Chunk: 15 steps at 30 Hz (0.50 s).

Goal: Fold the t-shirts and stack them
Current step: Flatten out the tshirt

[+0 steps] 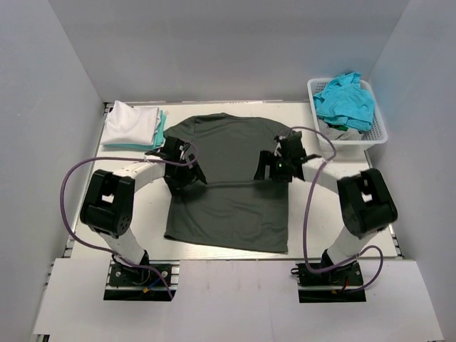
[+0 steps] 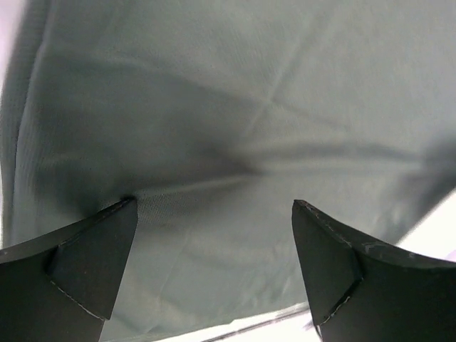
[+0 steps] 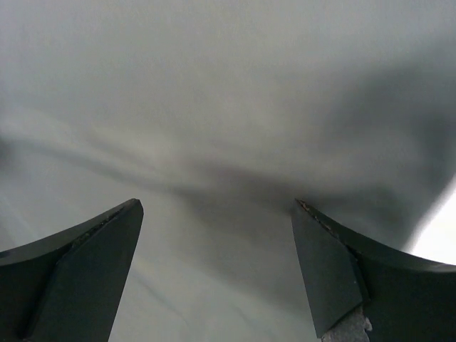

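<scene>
we see the dark grey-green t-shirt [image 1: 228, 196] spread flat mid-worktop [image 1: 296, 114]. our left end effector [image 2: 214, 206] and right end effector [image 3: 217, 206] sit low over it, both wide open and holding nothing. a folded white t-shirt [image 1: 132, 122] lies far left, and turquoise t-shirts [image 1: 345, 100] fill the basket [image 1: 381, 134].

The dark charcoal t-shirt [image 1: 228, 206] lay spread flat, its collar on the far side and its hem on the near one. The left gripper [image 1: 187, 174] hung over its left side and the right gripper [image 1: 274, 167] over its right, with a shallow crease running across the cloth between them. Beyond and left of the left gripper, a white t-shirt [image 1: 130, 125] sat folded on a teal t-shirt [image 1: 162, 130], of which only the edge showed. Well beyond and right of the right gripper, turquoise t-shirts [image 1: 345, 100] lay crumpled in a heap.
</scene>
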Each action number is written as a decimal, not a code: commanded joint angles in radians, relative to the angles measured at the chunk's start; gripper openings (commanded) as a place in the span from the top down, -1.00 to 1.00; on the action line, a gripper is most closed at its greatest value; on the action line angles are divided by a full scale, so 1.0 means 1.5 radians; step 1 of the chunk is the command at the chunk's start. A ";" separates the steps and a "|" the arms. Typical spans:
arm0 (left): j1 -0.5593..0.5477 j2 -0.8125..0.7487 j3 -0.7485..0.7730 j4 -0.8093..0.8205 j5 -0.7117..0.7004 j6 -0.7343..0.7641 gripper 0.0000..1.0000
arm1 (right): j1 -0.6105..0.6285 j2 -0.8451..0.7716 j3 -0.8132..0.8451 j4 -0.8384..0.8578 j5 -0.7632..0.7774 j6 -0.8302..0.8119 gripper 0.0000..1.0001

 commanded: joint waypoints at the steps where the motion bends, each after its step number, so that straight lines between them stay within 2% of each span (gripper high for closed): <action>1: 0.012 0.042 0.080 -0.085 -0.169 0.008 -0.99 | 0.034 -0.066 -0.084 -0.058 0.014 -0.013 -0.81; 3: 0.025 0.072 0.130 -0.137 -0.240 0.008 -0.99 | 0.047 -0.102 -0.112 -0.096 0.015 -0.029 -0.81; 5: 0.033 0.123 0.208 -0.180 -0.286 0.018 -0.99 | 0.079 -0.121 -0.139 -0.112 -0.038 -0.043 -0.81; 8: 0.053 0.180 0.287 -0.188 -0.296 0.047 -0.99 | 0.135 -0.178 -0.163 -0.118 -0.104 -0.066 -0.81; 9: 0.063 0.193 0.306 -0.188 -0.281 0.055 -0.99 | 0.155 -0.192 -0.159 -0.151 -0.128 -0.069 -0.81; 12: 0.063 0.229 0.397 -0.182 -0.252 0.098 -0.99 | 0.211 -0.186 -0.137 -0.172 -0.193 -0.096 -0.81; 15: 0.063 0.236 0.449 -0.197 -0.246 0.123 -0.99 | 0.242 -0.184 -0.107 -0.170 -0.204 -0.111 -0.81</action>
